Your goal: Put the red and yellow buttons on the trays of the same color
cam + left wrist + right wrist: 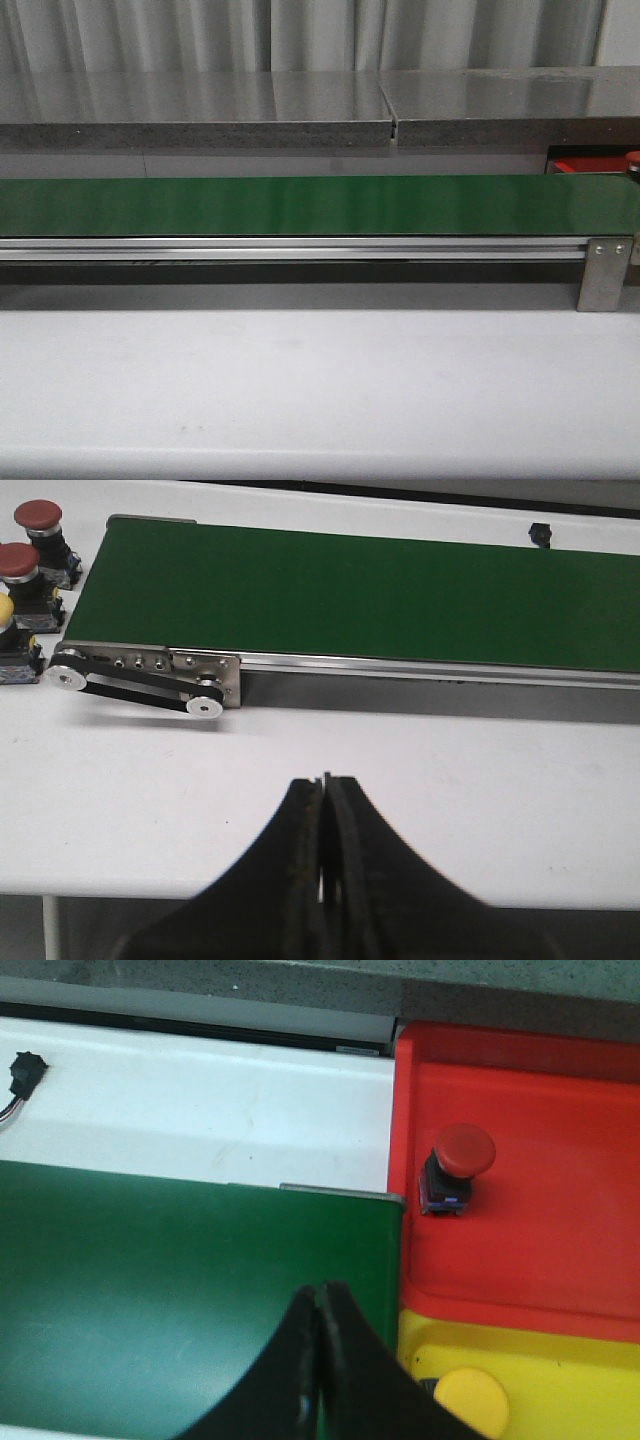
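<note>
In the left wrist view two red buttons (36,518) (17,562) and part of a yellow button (4,615) stand on the white table beside the end of the green belt (380,595). My left gripper (325,780) is shut and empty over the white table, short of the belt. In the right wrist view a red button (462,1152) stands in the red tray (560,1230) and a yellow button (470,1400) sits in the yellow tray (570,1380). My right gripper (322,1290) is shut and empty above the belt's end (180,1290). The front view shows the belt (300,205), a bit of the red tray (585,163), and neither gripper.
The belt's pulleys and drive band (135,680) stick out at its end near the loose buttons. A small black connector (22,1068) lies on the white table behind the belt. A grey counter (200,105) runs behind the belt.
</note>
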You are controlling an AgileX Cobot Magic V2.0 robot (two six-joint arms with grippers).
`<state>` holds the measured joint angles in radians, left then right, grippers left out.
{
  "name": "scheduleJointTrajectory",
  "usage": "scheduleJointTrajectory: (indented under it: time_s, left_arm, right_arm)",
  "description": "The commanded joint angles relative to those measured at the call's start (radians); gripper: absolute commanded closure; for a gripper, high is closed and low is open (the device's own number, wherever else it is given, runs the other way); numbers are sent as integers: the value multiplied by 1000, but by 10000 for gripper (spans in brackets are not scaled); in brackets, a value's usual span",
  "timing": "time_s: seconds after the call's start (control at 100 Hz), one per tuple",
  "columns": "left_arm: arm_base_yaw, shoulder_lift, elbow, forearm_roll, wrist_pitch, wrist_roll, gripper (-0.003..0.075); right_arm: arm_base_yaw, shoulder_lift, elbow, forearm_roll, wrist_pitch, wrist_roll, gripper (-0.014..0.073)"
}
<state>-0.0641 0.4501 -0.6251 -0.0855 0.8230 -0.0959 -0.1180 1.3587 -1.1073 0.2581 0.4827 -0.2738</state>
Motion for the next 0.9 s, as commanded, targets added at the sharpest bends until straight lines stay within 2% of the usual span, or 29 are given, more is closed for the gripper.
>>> scheduleJointTrajectory:
  time_s: [0.0,0.21,0.47,0.89]
  left_arm:
    - [2,4,-25,-12,-67,-9,741]
    - [2,4,-25,-12,-67,-9,741]
    - [2,4,-25,-12,-67,-9,741]
    - [2,4,-25,-12,-67,-9,741]
  right_arm:
    - [-1,-108,30,-3,-64,-11,711]
    - [-1,-279,167,-6,-40,27,711]
    - [-1,-477,288,-106,11,150,711]
    - [-1,-716,441,-131,46,150,711]
